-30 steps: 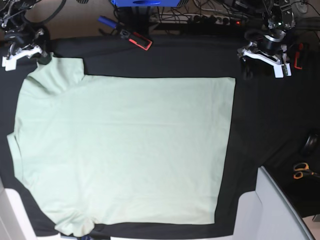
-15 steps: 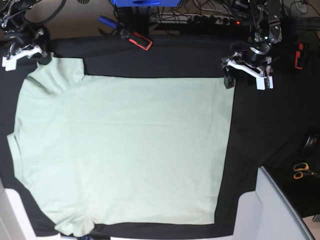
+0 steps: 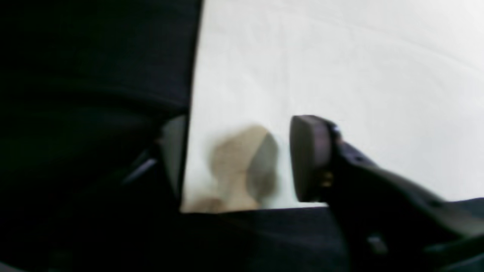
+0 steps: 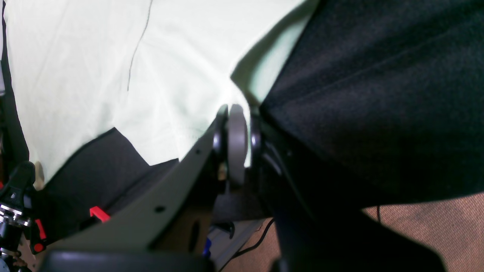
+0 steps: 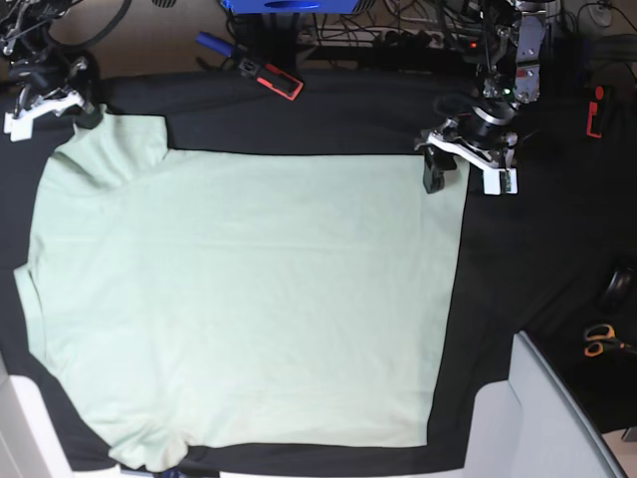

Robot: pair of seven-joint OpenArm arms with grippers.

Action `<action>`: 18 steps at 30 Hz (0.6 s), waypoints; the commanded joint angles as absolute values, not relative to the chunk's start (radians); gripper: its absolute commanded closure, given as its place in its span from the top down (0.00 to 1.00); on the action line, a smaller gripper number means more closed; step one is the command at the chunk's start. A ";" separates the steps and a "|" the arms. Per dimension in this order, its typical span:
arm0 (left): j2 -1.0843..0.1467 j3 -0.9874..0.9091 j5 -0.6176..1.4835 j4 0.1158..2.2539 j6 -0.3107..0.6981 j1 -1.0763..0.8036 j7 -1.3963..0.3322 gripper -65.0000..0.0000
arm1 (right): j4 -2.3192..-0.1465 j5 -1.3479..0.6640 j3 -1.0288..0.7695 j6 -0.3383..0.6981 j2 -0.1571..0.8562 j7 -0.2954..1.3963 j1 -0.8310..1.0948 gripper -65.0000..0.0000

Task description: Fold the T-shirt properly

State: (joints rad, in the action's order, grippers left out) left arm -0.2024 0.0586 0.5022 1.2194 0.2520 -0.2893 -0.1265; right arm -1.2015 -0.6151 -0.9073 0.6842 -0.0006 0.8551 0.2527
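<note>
The left gripper (image 5: 466,174) straddles the T-shirt's (image 5: 249,299) hem corner at two o'clock, jaws apart, having moved inward. The right gripper (image 4: 238,147) stays clamped on the sleeve at ten o'clock.

One T-shirt (image 5: 249,299). Two tools: left tool (image 5: 465,171), right tool (image 5: 50,108). One counter (image 5: 537,259) under black cloth. One pair of orange-handled scissors (image 5: 600,341). One red-and-black clamp (image 5: 271,77). One blue-handled item (image 5: 212,43).

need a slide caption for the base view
Left gripper open over the hem corner of the flat T-shirt; right gripper shut on its sleeve.
</note>
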 commanded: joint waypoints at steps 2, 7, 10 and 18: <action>-0.199 0.065 0.503 1.218 0.268 -0.311 -0.199 0.39 | -1.210 -0.602 -0.906 0.682 0.005 0.865 0.257 0.00; -0.203 0.061 0.503 1.218 0.268 -0.325 -0.199 0.14 | -1.210 -0.602 -0.906 0.682 0.005 0.863 0.255 0.00; -0.205 0.061 0.503 1.221 0.268 -0.328 -0.199 0.02 | -1.210 -0.602 -0.906 0.682 0.005 0.863 0.255 0.00; -0.197 -0.076 0.504 1.244 0.268 -0.355 -0.199 0.00 | -1.256 -0.602 -0.906 0.682 0.019 0.868 0.265 0.00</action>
State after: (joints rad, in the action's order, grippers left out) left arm -0.1856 -0.0681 0.5201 1.2373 0.3000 -0.3492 -0.1707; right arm -1.2388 -0.5941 -0.9024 0.6796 0.0044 0.8738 0.2569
